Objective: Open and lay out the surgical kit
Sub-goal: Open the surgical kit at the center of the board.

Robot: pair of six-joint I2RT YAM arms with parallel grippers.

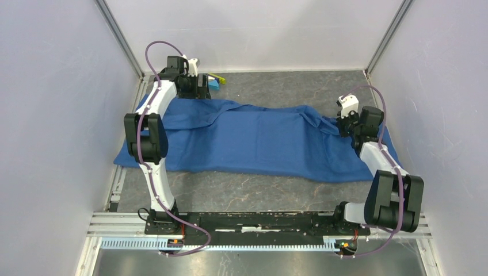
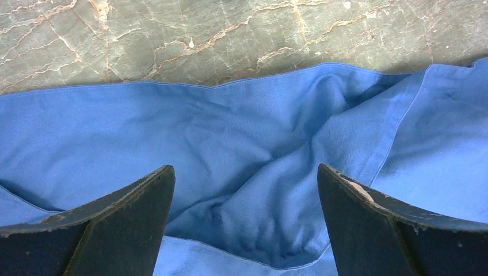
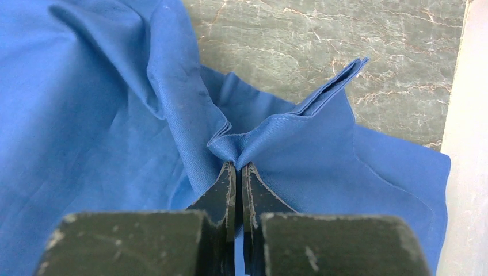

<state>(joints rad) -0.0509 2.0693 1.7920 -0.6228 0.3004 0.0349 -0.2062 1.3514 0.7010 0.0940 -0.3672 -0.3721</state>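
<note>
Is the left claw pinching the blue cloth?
No, the left gripper stands wide open over the blue cloth, pinching nothing.

No legible text or labels

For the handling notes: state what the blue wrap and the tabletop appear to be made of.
Blue wrap: woven fabric, probably cotton or a cotton blend, with a matte finish. A fine weave, a stitched hem and soft folds show. Tabletop: it looks like grey-green marble with tan veins, smooth and dull. Whether it is real stone or a printed laminate cannot be told.
</note>
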